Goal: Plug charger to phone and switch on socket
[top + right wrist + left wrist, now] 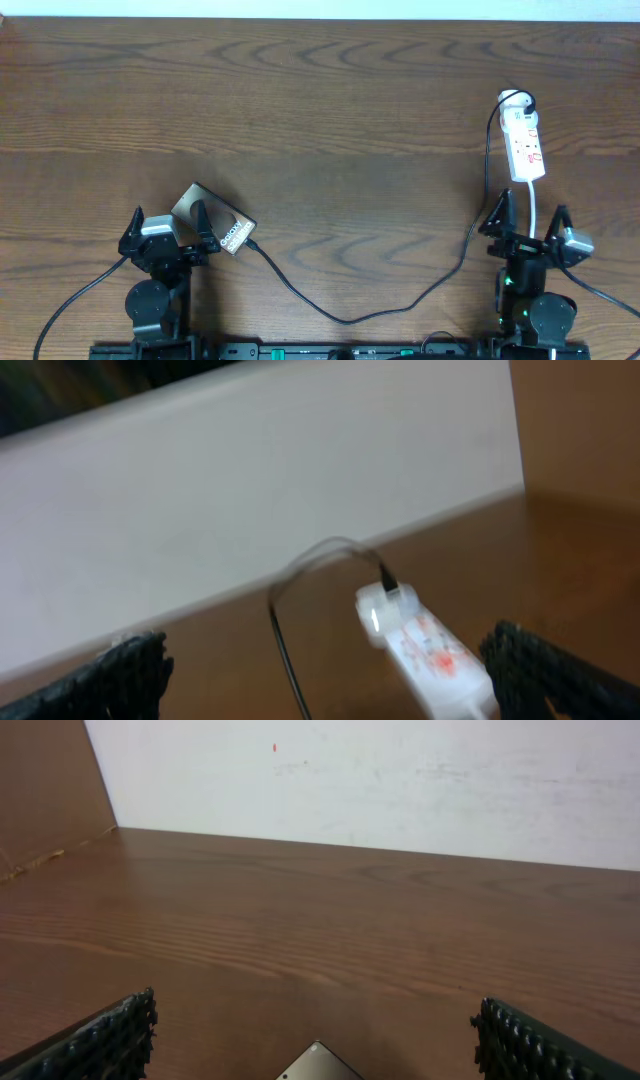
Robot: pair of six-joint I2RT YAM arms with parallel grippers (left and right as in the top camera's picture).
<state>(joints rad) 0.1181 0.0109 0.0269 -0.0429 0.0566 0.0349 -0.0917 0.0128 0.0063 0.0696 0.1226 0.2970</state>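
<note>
The charger (345, 320) is sitting plugged in the socket (526, 145); the left gripper (168, 216) and right gripper (532, 208) are both hanging spread wide.

The phone (212, 218) lies flat and skewed at near left. The black charger (346, 321) loops from its edge rightward to the white socket (526, 148), plugged into its far end.
</note>
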